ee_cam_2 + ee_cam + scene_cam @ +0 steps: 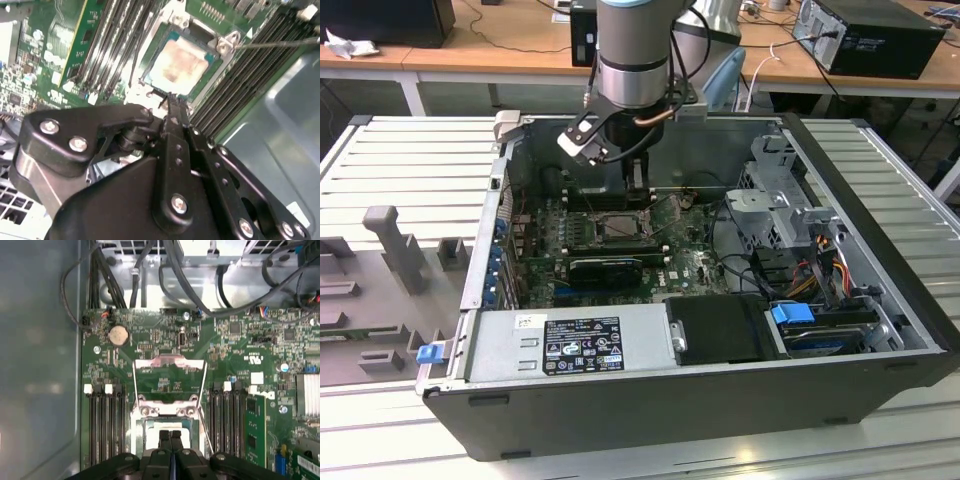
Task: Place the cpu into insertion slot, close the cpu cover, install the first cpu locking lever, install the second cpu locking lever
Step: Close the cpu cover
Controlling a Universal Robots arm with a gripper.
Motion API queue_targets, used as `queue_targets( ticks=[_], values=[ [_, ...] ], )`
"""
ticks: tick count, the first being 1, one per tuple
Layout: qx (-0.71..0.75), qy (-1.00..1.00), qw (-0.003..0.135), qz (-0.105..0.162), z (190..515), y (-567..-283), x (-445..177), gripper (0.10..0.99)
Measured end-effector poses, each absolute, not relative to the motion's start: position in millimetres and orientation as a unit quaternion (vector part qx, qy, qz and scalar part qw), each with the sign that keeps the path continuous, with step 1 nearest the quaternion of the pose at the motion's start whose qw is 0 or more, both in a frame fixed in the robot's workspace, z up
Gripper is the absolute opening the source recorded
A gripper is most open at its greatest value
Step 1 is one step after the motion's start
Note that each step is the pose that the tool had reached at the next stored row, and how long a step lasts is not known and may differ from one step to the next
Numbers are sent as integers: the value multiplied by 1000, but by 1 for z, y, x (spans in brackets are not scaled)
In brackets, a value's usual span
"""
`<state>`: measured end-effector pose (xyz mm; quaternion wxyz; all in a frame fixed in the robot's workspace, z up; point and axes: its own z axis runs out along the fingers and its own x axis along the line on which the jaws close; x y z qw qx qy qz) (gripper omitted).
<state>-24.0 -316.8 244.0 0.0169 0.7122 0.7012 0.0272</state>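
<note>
The end effector [170,434] hangs with its fingers pressed together, holding nothing, just over the cpu [182,65]. The cpu sits in the insertion slot [136,435]. The cpu cover [170,363] is swung open beside the slot, inside the computer case [650,400].

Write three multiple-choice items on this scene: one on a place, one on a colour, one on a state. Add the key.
1. Where does the cpu lie?
A in the insertion slot
B on the bench outside
C in a memory slot

2. The circuit board is:
A red
B green
C white

3. The cpu cover is:
A shut over the cpu
B open, swung back
C lying outside

Key:
1 A, its pale top sits framed by the slot, just beyond the tool.
2 B, green shows all round the slot.
3 B, its window shows bare board beside the slot.
</note>
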Motion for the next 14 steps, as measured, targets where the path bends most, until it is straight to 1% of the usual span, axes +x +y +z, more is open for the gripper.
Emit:
queue_targets(
  ticks=[9,14],
  values=[
    [712,701,16,27,256,-317,-23,106],
    [712,701,16,27,256,-317,-16,106]
  ],
)
